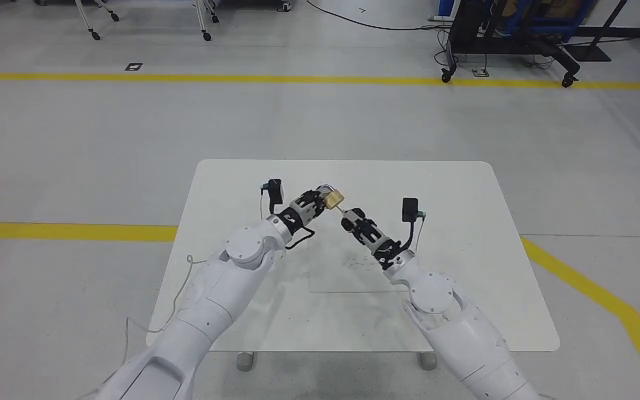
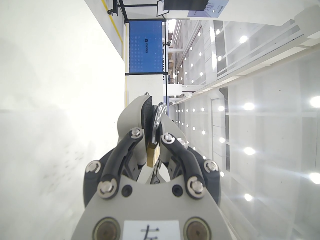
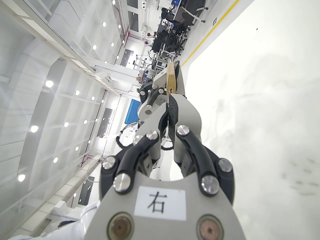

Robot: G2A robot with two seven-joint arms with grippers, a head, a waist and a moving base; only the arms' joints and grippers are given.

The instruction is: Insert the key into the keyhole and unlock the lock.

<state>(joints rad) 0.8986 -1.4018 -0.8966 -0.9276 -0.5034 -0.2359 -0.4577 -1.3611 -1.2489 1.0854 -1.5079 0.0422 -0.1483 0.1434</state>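
A brass padlock is held above the white table, a little behind its middle, with my left gripper shut on it. In the left wrist view, the brass body sits between the fingers and the silver shackle lies by the fingertips. My right gripper faces it from the right, shut on the key. In the right wrist view the padlock's keyhole face points at my right gripper. The key's tip meets that face. The pads hide most of the key.
Faint scuff marks mark the table near its middle. A yellow floor line runs past both sides of the table. A dark wheeled frame stands far back on the right.
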